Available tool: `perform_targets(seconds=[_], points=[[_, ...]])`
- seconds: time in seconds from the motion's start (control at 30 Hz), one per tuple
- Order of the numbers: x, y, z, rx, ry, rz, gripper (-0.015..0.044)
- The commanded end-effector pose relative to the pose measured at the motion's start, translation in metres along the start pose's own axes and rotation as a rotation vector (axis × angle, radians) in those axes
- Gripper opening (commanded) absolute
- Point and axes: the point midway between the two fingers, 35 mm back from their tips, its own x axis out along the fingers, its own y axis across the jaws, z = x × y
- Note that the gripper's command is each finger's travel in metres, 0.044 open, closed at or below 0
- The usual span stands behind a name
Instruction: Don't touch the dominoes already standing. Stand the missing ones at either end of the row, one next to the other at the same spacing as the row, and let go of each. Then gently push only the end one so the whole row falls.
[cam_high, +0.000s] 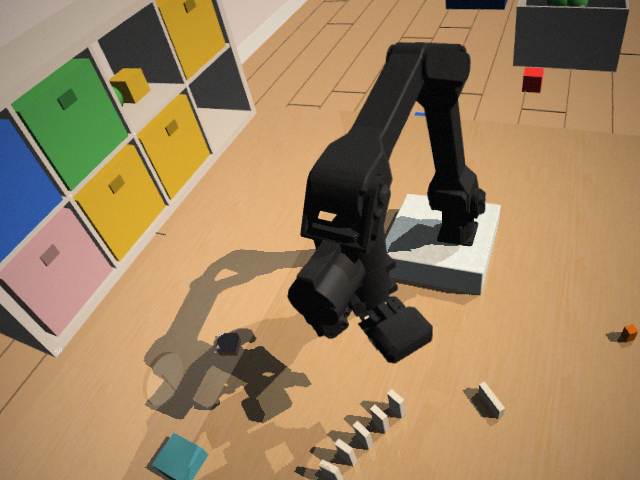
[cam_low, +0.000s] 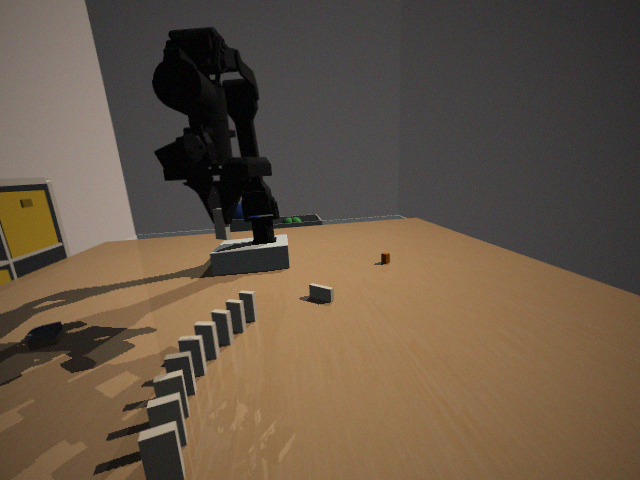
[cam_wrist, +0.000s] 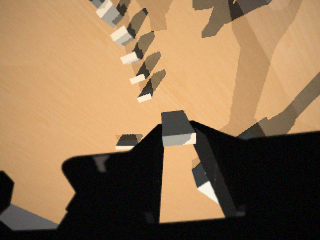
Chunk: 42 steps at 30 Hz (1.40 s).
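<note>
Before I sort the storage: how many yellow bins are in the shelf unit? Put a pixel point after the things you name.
3 visible: an upper-row yellow bin (cam_high: 193, 43) (cam_low: 31, 227), plus two lower-row yellow bins (cam_high: 124, 211) (cam_high: 178, 152) (cam_low: 4, 276) side by side. Others may lie beyond the top view's edges.

A domino (cam_high: 491, 400) (cam_low: 321, 293) lies beside the domino row (cam_high: 362, 435) (cam_low: 206, 341) (cam_wrist: 131, 58).

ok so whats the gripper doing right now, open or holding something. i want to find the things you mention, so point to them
Gripper (cam_low: 220, 214) (cam_wrist: 175, 126): closed on a domino (cam_low: 222, 228) (cam_wrist: 177, 124), held above the table.
</note>
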Motion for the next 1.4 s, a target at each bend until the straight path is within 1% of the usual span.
perform_targets(seconds=[0.0, 0.17, 0.57, 0.97, 1.37], points=[[0.003, 0.032, -0.027, -0.206, 0.016, 0.0, 0.0107], [0.007, 0.035, -0.028, -0.22, 0.016, 0.0, 0.0107], [0.07, 0.039, -0.024, -0.22, 0.016, 0.0, 0.0107], [0.131, 0.034, -0.031, -0.22, 0.016, -0.001, 0.0107], [0.134, 0.033, -0.031, -0.22, 0.017, -0.001, 0.0107]])
